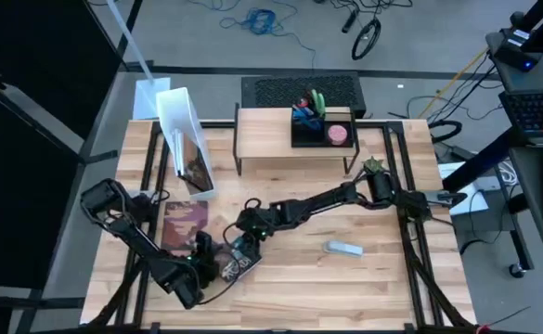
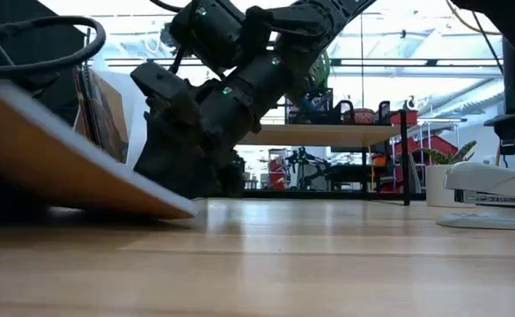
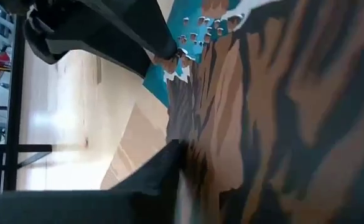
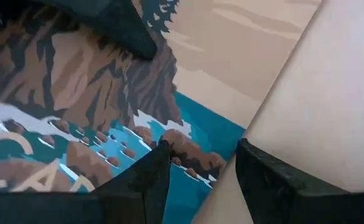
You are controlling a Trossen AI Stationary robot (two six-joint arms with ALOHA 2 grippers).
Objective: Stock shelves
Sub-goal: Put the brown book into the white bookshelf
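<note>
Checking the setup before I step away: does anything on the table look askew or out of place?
Yes: the book is tilted, one edge lifted off the table between the left gripper and right gripper. Everything else looks orderly.

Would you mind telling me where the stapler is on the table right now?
In the high view the stapler lies flat on the table's right half, in front of the shelves and apart from both grippers.

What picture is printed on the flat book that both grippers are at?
A brown rocky cliff above teal water with pale foam, on the book; the right wrist view shows it best.
</note>
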